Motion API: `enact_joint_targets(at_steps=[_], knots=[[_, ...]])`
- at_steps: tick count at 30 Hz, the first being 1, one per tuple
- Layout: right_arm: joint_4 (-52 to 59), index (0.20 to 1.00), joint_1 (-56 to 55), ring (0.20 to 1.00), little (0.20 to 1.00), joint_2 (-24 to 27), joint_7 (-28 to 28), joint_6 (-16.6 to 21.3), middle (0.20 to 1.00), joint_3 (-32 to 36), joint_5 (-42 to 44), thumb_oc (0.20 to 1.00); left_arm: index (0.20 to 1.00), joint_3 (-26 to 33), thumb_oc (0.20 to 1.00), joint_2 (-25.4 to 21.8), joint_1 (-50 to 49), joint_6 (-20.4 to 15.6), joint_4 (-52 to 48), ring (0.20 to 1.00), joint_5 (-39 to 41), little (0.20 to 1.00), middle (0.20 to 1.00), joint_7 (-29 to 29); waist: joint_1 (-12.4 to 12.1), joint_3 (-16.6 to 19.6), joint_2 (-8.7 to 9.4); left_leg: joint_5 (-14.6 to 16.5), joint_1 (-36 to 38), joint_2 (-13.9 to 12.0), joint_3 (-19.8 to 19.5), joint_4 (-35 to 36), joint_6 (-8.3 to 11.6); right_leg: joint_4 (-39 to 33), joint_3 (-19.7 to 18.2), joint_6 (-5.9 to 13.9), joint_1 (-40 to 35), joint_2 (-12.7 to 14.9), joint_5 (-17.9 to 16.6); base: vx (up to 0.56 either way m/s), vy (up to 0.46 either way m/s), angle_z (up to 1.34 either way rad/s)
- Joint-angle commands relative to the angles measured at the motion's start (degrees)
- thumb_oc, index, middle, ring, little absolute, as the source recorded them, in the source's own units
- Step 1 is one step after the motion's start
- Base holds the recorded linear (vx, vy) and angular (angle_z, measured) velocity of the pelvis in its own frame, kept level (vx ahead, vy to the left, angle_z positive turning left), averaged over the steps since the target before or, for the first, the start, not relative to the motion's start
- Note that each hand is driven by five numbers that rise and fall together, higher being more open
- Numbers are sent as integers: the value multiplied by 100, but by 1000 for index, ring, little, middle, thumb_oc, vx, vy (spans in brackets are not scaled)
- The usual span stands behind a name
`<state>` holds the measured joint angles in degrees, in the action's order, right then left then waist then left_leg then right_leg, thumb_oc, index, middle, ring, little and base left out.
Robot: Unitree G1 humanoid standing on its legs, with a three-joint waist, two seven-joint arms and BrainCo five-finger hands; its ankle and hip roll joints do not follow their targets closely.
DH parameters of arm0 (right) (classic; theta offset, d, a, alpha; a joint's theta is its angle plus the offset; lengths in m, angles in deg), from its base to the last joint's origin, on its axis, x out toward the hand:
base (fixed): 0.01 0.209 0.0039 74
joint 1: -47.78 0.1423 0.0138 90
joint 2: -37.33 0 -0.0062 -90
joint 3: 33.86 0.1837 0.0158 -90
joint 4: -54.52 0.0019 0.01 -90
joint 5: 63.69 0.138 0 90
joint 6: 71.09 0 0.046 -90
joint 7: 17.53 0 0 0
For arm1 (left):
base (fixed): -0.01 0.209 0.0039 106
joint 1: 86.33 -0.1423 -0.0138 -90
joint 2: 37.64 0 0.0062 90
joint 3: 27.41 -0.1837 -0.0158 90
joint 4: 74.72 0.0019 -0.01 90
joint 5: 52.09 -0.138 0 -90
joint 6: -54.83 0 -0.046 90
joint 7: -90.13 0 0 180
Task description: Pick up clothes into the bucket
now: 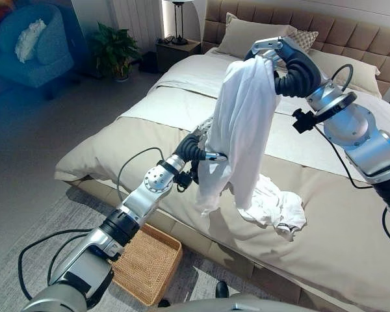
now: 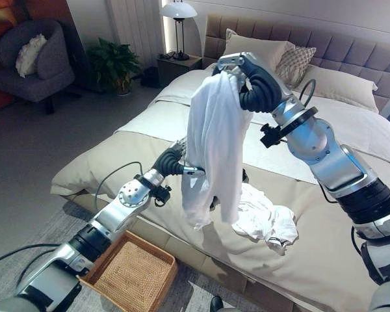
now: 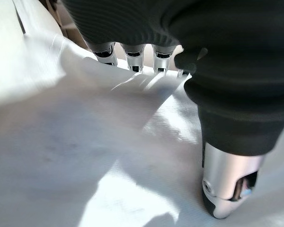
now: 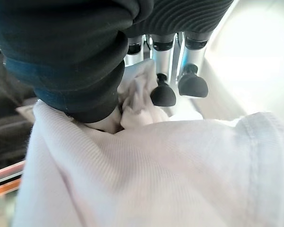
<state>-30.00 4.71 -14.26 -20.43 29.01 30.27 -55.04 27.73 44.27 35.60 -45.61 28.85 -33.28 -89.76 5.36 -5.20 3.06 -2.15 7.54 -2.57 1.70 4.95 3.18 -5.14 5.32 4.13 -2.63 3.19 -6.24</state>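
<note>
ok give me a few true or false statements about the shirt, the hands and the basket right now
1. The right hand holds the white garment up above the bed. True.
2. The wicker basket stands on the bed. False: it is on the floor beside the bed.
3. The garment hangs entirely clear of the bed. True: the cloth bunched on the cover is a separate garment.
4. The left hand is against the hanging cloth. True.
5. The basket already holds clothes. False: it looks empty.
</note>
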Motion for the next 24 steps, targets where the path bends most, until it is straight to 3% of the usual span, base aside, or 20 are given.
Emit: enact_joint_targets(at_steps=[1,4,9,13,18,19,20,24], knots=[[237,200,714,200,200,-131,-160,350,200,90,355,200,1000,-209,1000,260,723,-80,611,1000,-244,1000,1000,-42,-110,154,186,318,-210,164,-106,-448,-100,452,176,403,-179,331,374,0,0,0],[388,200,692,200,200,-332,-116,394,200,76,537,200,1000,-254,1000,455,781,-46,866,1000,-320,1000,1000,-107,-98,140,189,325,-218,169,-118,-472,-105,470,170,402,-174,334,378,0,0,0],[846,200,701,200,200,-583,119,481,200,-80,1049,200,1000,-342,1000,747,932,-27,859,1000,267,1000,1000,-68,-74,110,195,331,-238,168,-129,-495,-107,499,188,403,-158,343,391,0,0,0],[1009,200,697,200,200,-610,263,513,200,-269,1433,200,1000,-663,1000,644,963,131,370,1000,1999,1000,1000,506,-47,111,171,328,-241,161,-116,-494,-102,494,184,412,-147,351,381,10,1,0],[1125,200,738,200,200,-546,426,498,200,-586,1777,200,1000,-1179,1000,273,885,755,-127,1000,3939,1000,1000,1336,1,146,163,378,-161,129,-105,-454,-75,472,168,422,-201,332,425,20,-1,0],[1113,200,748,200,200,-533,439,506,200,-637,1782,200,686,-1218,686,219,832,843,-196,686,4174,686,686,1452,11,152,167,376,-154,128,-100,-445,-71,464,165,424,-209,331,427,0,0,0],[1097,200,718,200,200,-519,466,499,200,-656,1811,200,200,-1252,200,134,780,936,-258,200,4354,200,200,1593,17,157,167,377,-145,128,-97,-435,-69,462,159,425,-212,330,429,0,0,0],[1102,200,517,200,200,-480,479,497,200,-566,1740,200,200,-1096,200,-33,475,954,-352,200,4646,200,200,1792,7,157,192,376,-132,133,-99,-409,-70,465,170,420,-218,329,434,0,0,0]])
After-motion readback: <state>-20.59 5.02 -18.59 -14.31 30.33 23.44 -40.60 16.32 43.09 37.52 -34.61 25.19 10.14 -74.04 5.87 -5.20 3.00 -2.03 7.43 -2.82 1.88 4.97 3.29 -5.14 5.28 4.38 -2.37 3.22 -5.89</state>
